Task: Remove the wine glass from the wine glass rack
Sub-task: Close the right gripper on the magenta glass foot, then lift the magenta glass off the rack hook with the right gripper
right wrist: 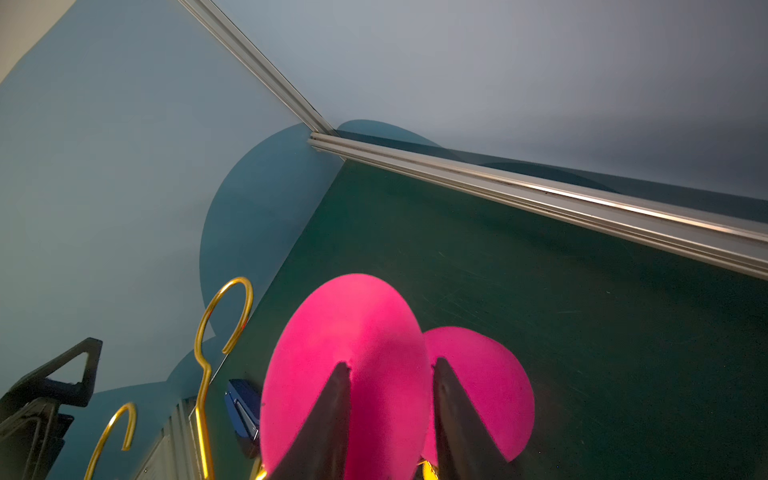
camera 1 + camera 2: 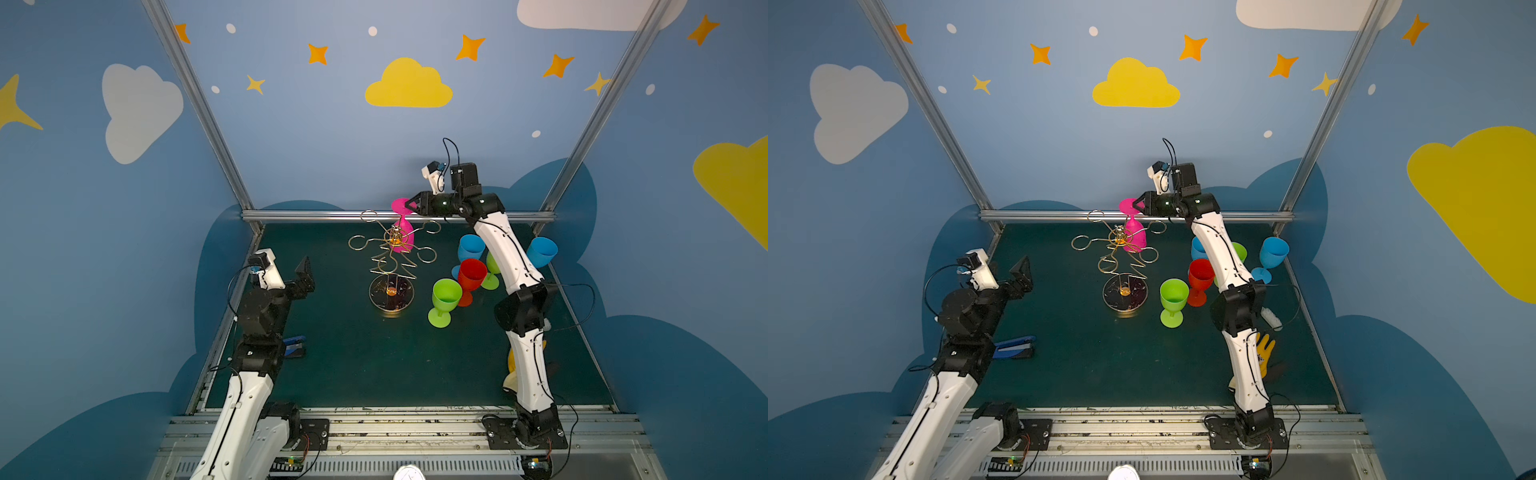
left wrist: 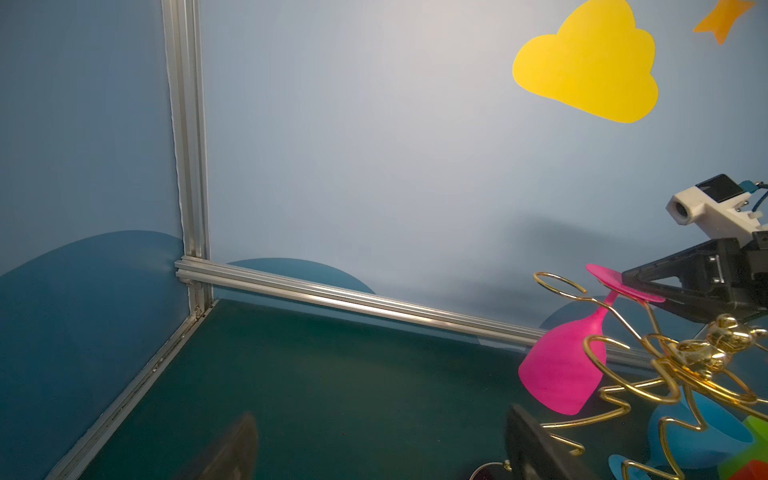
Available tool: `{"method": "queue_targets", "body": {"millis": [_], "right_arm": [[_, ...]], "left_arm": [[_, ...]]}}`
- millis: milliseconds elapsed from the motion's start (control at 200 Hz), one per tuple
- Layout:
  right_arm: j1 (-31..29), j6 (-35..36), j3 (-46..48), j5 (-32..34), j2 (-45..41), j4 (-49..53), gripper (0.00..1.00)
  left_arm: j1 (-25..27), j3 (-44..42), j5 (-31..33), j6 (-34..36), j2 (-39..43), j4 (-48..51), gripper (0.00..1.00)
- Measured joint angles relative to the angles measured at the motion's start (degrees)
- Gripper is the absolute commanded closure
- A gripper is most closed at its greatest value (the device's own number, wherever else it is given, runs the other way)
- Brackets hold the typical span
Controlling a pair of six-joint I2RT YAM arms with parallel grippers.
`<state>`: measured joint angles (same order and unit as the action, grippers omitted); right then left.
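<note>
A pink wine glass (image 2: 402, 239) (image 2: 1134, 239) (image 3: 557, 374) hangs upside down from a looped arm of the gold wire wine glass rack (image 2: 390, 295) (image 2: 1125, 293) (image 3: 698, 353) (image 1: 202, 415), which stands mid-table on a round dark base. My right gripper (image 2: 409, 205) (image 2: 1137, 205) (image 1: 392, 363) reaches in from the right at the top of the rack. Its two dark fingers press against the glass's round pink foot (image 1: 353, 324) from both sides. My left gripper (image 2: 301, 274) (image 2: 1021, 270) (image 3: 380, 415) hovers open and empty at the left, well clear of the rack.
Right of the rack stand a green glass (image 2: 445, 301), a red one (image 2: 471, 276), two blue ones (image 2: 470, 249) (image 2: 542, 251) and a second green one (image 2: 492, 270). A blue stapler (image 2: 295, 345) lies near the left arm. A yellow glove (image 2: 1264, 353) and a brush (image 2: 1271, 318) lie at the right.
</note>
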<state>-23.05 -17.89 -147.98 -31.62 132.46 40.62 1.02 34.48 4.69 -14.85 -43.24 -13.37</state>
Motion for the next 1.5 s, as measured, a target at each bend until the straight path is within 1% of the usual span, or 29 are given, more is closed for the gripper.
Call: {"method": "queue_targets", "body": {"millis": [240,345,561,656,861,1131,1287,1502], "right_arm": [[0.4,-1.4,-0.2,-0.7,0.0,-1.2,0.82],[0.8,-2.4,-0.2,-1.5,-0.1,-2.3,0.89],[1.0,-4.3,-0.2,-3.5,-1.0,-4.0,0.95],[1.1,-5.3,0.1,-4.3,-1.1,-4.5,1.0],[1.6,-9.2,3.3,-8.0,-2.3,-7.8,1.0],[2.8,-16.7,7.4,-13.6,-2.8,-13.6,1.0],[3.1,-19.5,9.2,-15.1,-3.1,-15.8,1.0],[3.1,-21.6,11.8,-16.7,-4.5,-18.1,1.0]], "left_arm": [[0.0,0.0,0.0,0.0,0.0,0.0,0.09],[0.0,0.0,0.0,0.0,0.0,0.0,0.09],[0.0,0.0,0.0,0.0,0.0,0.0,0.09],[0.0,0.0,0.0,0.0,0.0,0.0,0.09],[0.0,0.0,0.0,0.0,0.0,0.0,0.09],[0.0,0.0,0.0,-0.2,0.0,0.0,0.09],[0.0,0.0,0.0,-0.2,0.1,0.0,0.09],[0.0,0.0,0.0,-0.2,0.1,0.0,0.09]]}}
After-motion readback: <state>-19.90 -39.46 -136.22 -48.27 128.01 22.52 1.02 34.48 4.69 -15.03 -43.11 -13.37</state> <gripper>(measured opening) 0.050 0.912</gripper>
